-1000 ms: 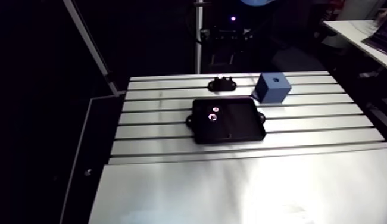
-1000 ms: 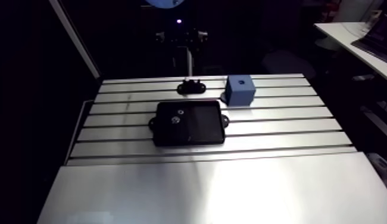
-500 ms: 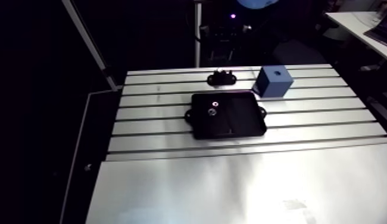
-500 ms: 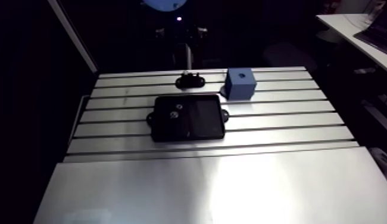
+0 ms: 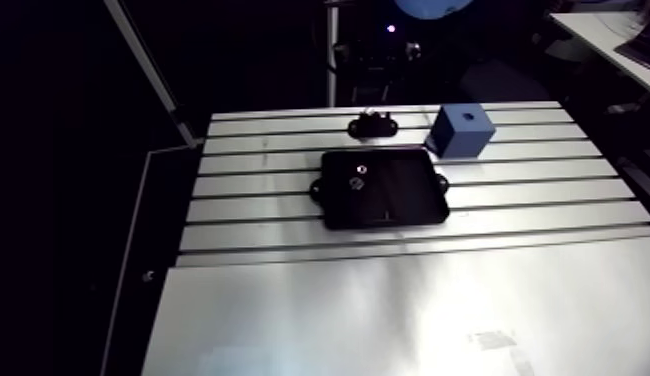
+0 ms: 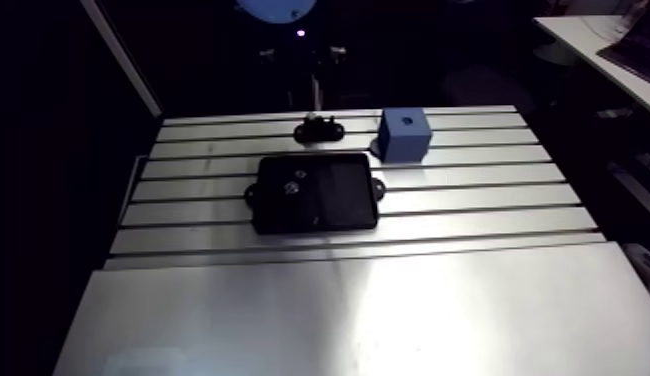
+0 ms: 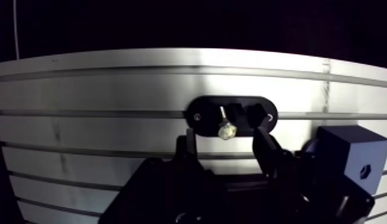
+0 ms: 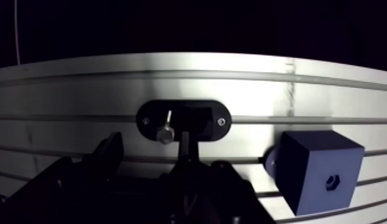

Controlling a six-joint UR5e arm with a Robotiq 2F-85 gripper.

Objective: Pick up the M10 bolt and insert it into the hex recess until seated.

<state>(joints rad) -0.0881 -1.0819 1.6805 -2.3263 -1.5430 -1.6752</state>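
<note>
In the wrist view the M10 bolt [image 7: 225, 126] lies in a black oval holder [image 7: 202, 110] on the slotted table, its hex head toward the gripper. My gripper [image 7: 225, 142] hovers over the holder, open, one finger [image 7: 189, 146] on each side of the bolt head with a gap on both sides. The blue cube [image 7: 342, 158] stands beside the gripper, a small hex recess [image 7: 364, 170] in its top face. The arm view shows the holder [image 5: 372, 125] at the table's back and the cube [image 5: 461, 132] to its right.
A black tray [image 5: 429, 210] with two small shiny parts [image 5: 356, 182] in it sits just in front of the holder. A smooth metal sheet [image 5: 409, 310] covers the near part of the table. The table's left edge drops into dark.
The arm view has shifted a little, so the camera moved with the arm. Holder, cube and tray stay where they were on the table.
</note>
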